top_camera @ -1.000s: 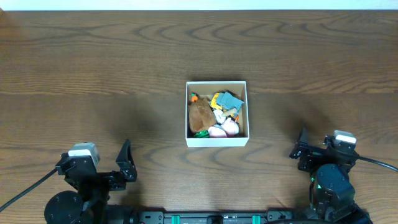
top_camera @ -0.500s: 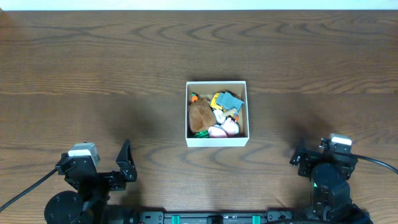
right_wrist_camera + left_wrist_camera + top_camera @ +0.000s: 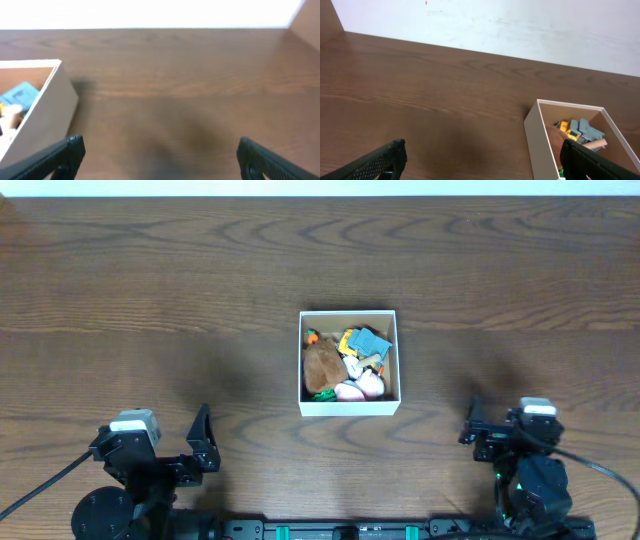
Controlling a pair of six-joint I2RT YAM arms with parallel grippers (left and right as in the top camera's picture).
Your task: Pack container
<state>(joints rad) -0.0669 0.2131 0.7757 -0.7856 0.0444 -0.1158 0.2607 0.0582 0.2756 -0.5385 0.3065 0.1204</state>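
1. near left corner: left end effector (image 3: 203, 442) high over the desk (image 3: 150, 300), fingers spread wide, nothing between them, well apart from the box.
2. centre: the box (image 3: 348, 408) sits square mid-desk with toys (image 3: 362, 352) piled inside and a brown plush (image 3: 322, 365) on its left side. no loose item shows, so packing looks about finished.
3. near right: right end effector (image 3: 476, 428) also spread and empty, with the box wall off to its left.
4. doing it well, i'd say: park both arms low and clear, and route any move away from the white walls so the box isn't nudged.
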